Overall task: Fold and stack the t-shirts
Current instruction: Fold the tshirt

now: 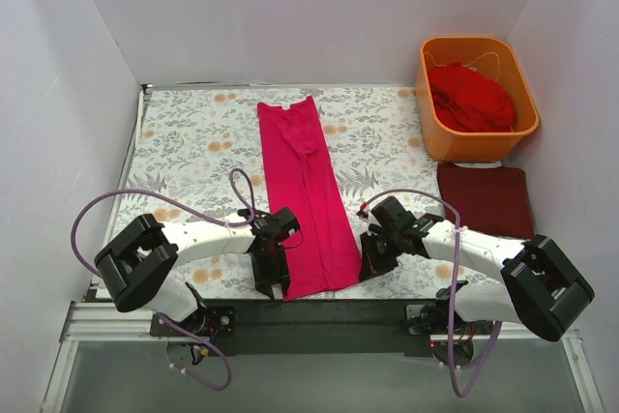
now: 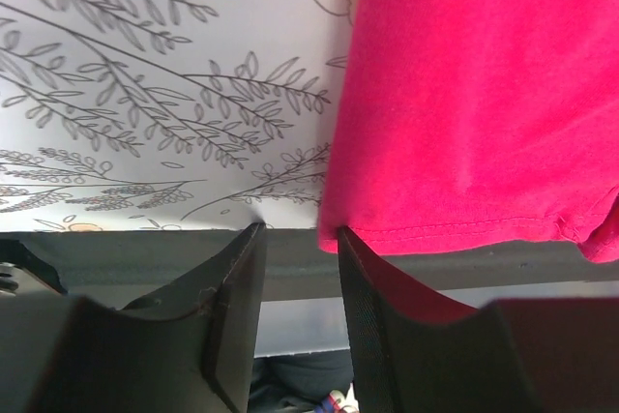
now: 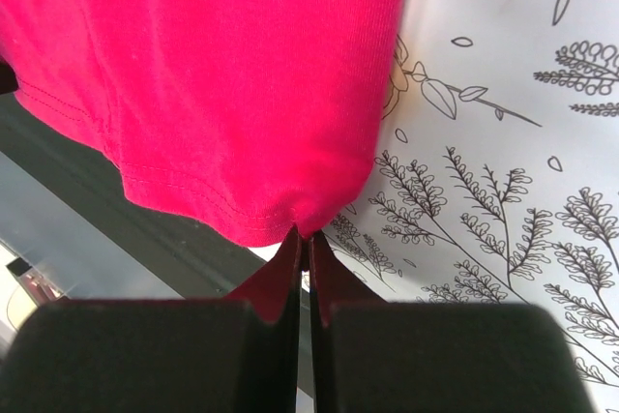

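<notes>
The magenta-pink t-shirt [image 1: 305,191] lies as a long narrow strip down the middle of the floral cloth, its hem at the near table edge. My left gripper [image 1: 274,285] sits at the hem's near-left corner. In the left wrist view it [image 2: 298,229] is open; the pink t-shirt [image 2: 474,94] touches the right fingertip and its edge lies in the gap. My right gripper [image 1: 368,266] is at the near-right corner. In the right wrist view it [image 3: 304,236] is shut, pinching the pink t-shirt's [image 3: 213,74] hem corner. A folded maroon t-shirt [image 1: 484,198] lies at right. A scarlet t-shirt [image 1: 471,96] is bunched in the tub.
The orange plastic tub [image 1: 474,145] stands at the back right, just behind the maroon t-shirt. The grey floral-print cloth [image 1: 193,142] covers the table. A black rail [image 1: 319,311] runs along the near edge beneath both grippers. White walls enclose the left, back and right.
</notes>
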Controlling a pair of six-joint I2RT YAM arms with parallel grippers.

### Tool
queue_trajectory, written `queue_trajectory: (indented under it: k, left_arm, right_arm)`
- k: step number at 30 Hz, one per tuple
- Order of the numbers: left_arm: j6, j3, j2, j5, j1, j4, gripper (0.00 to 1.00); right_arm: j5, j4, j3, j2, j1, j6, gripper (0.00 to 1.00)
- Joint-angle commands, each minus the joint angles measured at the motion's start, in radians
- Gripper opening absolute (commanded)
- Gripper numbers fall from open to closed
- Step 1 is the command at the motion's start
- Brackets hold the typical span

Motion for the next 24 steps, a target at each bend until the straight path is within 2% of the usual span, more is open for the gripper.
queue_trajectory:
  k: [1,8,17,19,24]
  left_arm:
    - [-0.010,0.020,0.019,0.002,-0.012,0.022,0.34]
    - [-0.020,0.041,0.013,-0.004,-0.014,0.035,0.37]
    - [-0.011,0.040,0.051,0.007,-0.014,0.059,0.35]
    - [-0.008,0.046,0.064,0.009,-0.015,0.059,0.30]
    - [-0.013,0.035,0.062,0.009,-0.015,0.051,0.06]
  right_arm:
    - [-0.022,0.022,-0.005,0.009,0.005,-0.017,0.02]
    - [-0.027,0.022,0.002,0.015,0.005,-0.021,0.02]
    - [-0.028,0.022,0.005,0.016,0.005,-0.024,0.02]
    - [-0.028,0.021,0.005,0.016,0.005,-0.024,0.02]
    - [-0.040,0.021,0.005,0.012,0.005,-0.022,0.01]
